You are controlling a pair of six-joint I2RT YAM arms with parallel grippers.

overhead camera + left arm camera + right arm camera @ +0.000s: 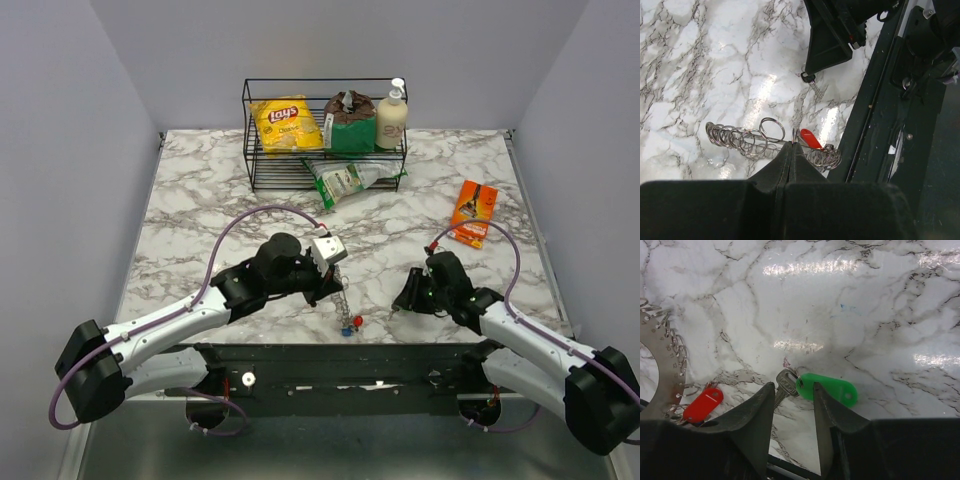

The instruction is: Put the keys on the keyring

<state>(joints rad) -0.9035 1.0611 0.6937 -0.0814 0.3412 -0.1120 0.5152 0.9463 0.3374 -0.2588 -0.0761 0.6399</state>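
Green key [827, 389] lies near table [865, 305] edge, straddled by right end effector [793, 390].

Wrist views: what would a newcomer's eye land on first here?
The silvery coiled keyring, pinched in the shut left end effector near the front edge of the marble table, with a red-tagged key on it. Next, the green-tagged key lying between the fingers of the open right end effector.

We see the keyring [342, 300] trailing from the jaws of the left gripper [334, 280] toward the near edge of the table [200, 200]. A red key [357, 321] and a blue key [346, 329] sit at its end farthest from those jaws. The right gripper [404, 302] is low over the table, well apart to the right.
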